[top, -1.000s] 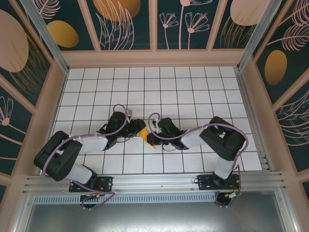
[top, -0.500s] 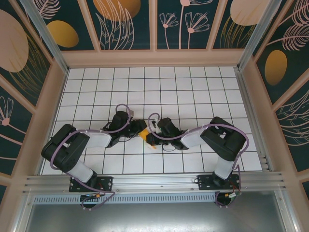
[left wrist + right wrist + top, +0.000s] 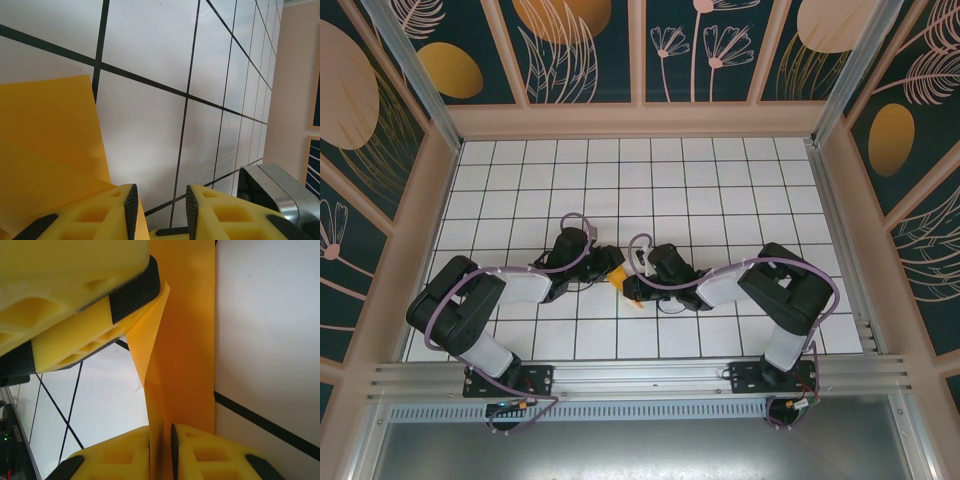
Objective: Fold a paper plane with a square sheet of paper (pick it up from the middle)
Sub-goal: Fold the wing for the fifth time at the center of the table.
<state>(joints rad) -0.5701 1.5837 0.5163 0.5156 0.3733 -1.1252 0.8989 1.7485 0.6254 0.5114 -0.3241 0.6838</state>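
The orange-yellow sheet of paper is folded into a narrow upright strip. My right gripper is slightly open around its lower end. From above, the paper is a small patch between the two wrists at the table's middle. My left gripper is open, with only white tile between its pads. The paper lies to the left of its left finger and partly under it. In the right wrist view the left gripper's finger reaches in from the upper left, its black pad touching the strip's free top corner.
The white grid table stretches back to wooden walls on three sides. Both arms lie low across the near rows, wrists almost touching. A metal-rimmed part of the right arm sits close on the left gripper's right. An aluminium rail runs along the front.
The left arm's elbow has swung in to the right, and its gripper has edged closer to the paper. The right gripper has kept still, opening slightly around the paper.
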